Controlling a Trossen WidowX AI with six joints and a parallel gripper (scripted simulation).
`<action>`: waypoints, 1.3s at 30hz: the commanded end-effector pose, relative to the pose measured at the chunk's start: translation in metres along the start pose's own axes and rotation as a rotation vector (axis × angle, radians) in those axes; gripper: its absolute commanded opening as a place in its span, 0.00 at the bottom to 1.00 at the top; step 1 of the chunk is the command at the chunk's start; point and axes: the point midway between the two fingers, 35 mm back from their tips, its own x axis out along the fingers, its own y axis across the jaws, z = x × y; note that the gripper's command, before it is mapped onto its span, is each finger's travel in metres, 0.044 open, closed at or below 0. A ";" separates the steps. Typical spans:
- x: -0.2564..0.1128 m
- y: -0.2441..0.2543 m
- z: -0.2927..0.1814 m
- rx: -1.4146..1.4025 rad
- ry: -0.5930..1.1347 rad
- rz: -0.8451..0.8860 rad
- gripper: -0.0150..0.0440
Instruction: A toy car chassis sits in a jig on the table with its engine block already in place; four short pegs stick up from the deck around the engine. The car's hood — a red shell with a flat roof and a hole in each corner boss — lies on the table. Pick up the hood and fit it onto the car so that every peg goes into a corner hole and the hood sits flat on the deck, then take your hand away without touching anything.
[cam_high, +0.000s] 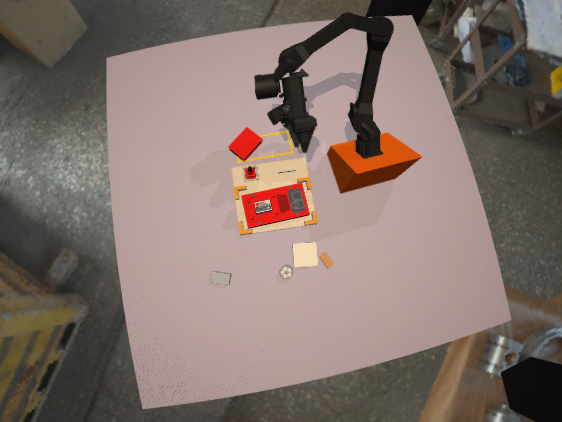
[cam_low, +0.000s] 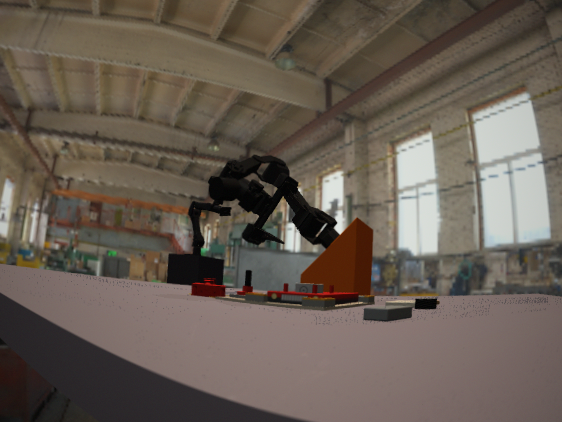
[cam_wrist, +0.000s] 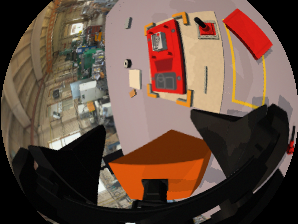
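Note:
The red hood (cam_high: 245, 143) (cam_low: 208, 290) (cam_wrist: 248, 33) lies on the table, turned at an angle across one end of the yellow outline (cam_high: 265, 157) (cam_wrist: 232, 75). The red chassis (cam_high: 275, 215) (cam_wrist: 176, 55) sits between the orange corner blocks of the pale jig board (cam_high: 270, 170) (cam_wrist: 212, 55). The engine block (cam_high: 263, 206) (cam_wrist: 159, 42) is on its deck, with short red pegs around it. My gripper (cam_high: 302, 148) (cam_wrist: 148, 121) is open and empty, raised above the table to the right of the hood in the top view. The hood's corner holes cannot be made out.
A black post on a red base (cam_high: 250, 174) (cam_wrist: 205, 27) stands on the board near the hood. A grey block (cam_high: 220, 278) (cam_low: 387, 313), a wheel (cam_high: 286, 272), a cream square (cam_high: 305, 255) and a small orange piece (cam_high: 326, 259) lie beyond the jig. The orange arm base (cam_high: 350, 175) stands right.

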 end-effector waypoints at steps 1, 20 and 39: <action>-0.004 -0.038 0.033 -0.172 0.060 -0.246 1.00; -0.032 -0.120 0.144 -0.585 0.370 -0.944 1.00; -0.024 -0.132 0.145 -0.585 0.370 -0.943 1.00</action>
